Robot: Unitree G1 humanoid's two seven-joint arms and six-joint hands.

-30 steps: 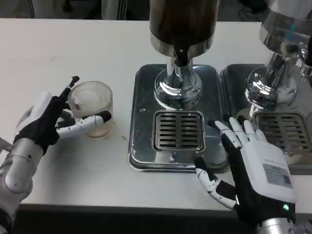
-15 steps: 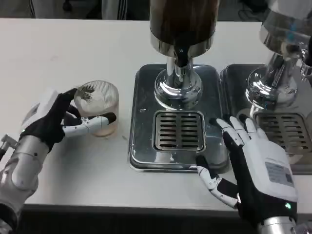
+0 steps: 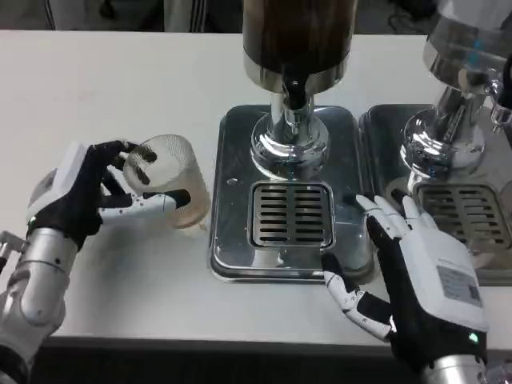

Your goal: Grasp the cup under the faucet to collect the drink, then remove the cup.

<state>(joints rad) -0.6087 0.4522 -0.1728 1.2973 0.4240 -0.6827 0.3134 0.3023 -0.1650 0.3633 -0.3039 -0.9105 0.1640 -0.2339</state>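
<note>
Since a second ago the left robot hand (image 3: 76,196) has carried the cup (image 3: 166,180) rightward from left of centre toward the drip tray (image 3: 240,256); the cup is now tilted, mouth leaning toward upper left, its right side just beside the tray's left edge, and looks lifted off the table (image 3: 120,88), though I cannot tell for sure. The left robot hand is clamped on the cup, thumb across the front, fingers around the far side at the rim. The cup is not yet under the faucet (image 3: 294,90), which hangs above the grate (image 3: 293,214) at frame centre, so the task is in the approach step: the cup still needs to go right, over the grate, and come upright. The right robot hand (image 3: 420,280) sits in the lower right with fingers apart, holding nothing, fingertips near the tray's right edge, barely shifted from before. Counts: one cup, clear ribbed plastic with what looks like some pale liquid at the bottom; two robot hands; two dispensers, the centre dispenser (image 3: 294,40) and a second dispenser (image 3: 464,72) at the right edge, each over its own tray and grate, with the second grate (image 3: 464,212) at far right; one white table.
</note>
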